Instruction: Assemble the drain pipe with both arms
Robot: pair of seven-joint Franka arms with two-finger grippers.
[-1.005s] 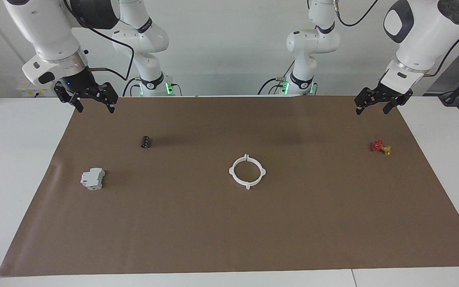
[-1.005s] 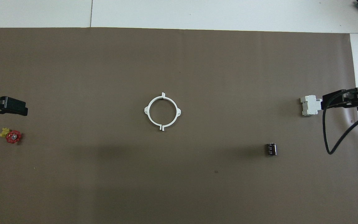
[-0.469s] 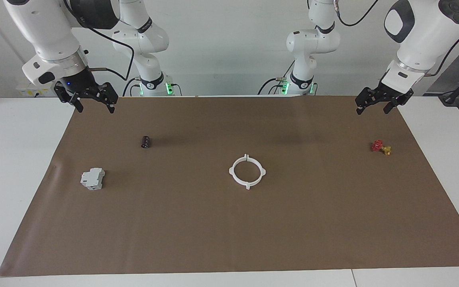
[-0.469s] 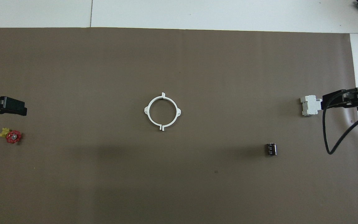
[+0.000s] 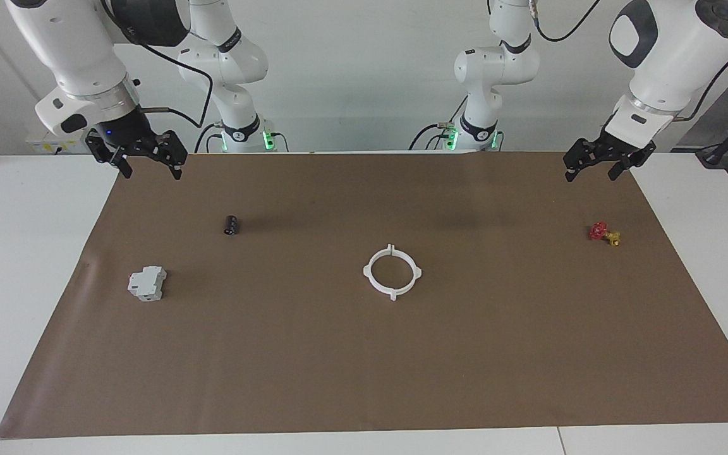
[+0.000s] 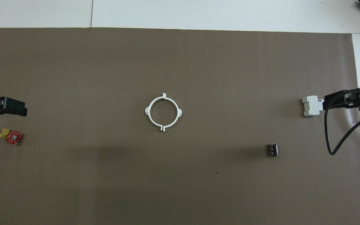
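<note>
The drain pipe (image 5: 392,272) lies flat in the middle of the brown mat (image 5: 364,354). It is two thin white half-rings set together as one ring (image 6: 163,112), with small tabs around it. My right gripper (image 5: 152,173) hangs open and empty above the mat's corner at the right arm's end, close to the robots. Above the matching corner at the left arm's end my left gripper (image 5: 590,175) is also open with nothing in it. Both are well apart from the ring.
A grey-white boxy block (image 5: 147,283) and a small black cylinder (image 5: 230,225) lie toward the right arm's end. A red-and-yellow valve piece (image 5: 604,233) sits toward the left arm's end. White table (image 5: 16,265) surrounds the mat.
The left gripper has not moved. The ring, the other objects and the right gripper have not moved.
</note>
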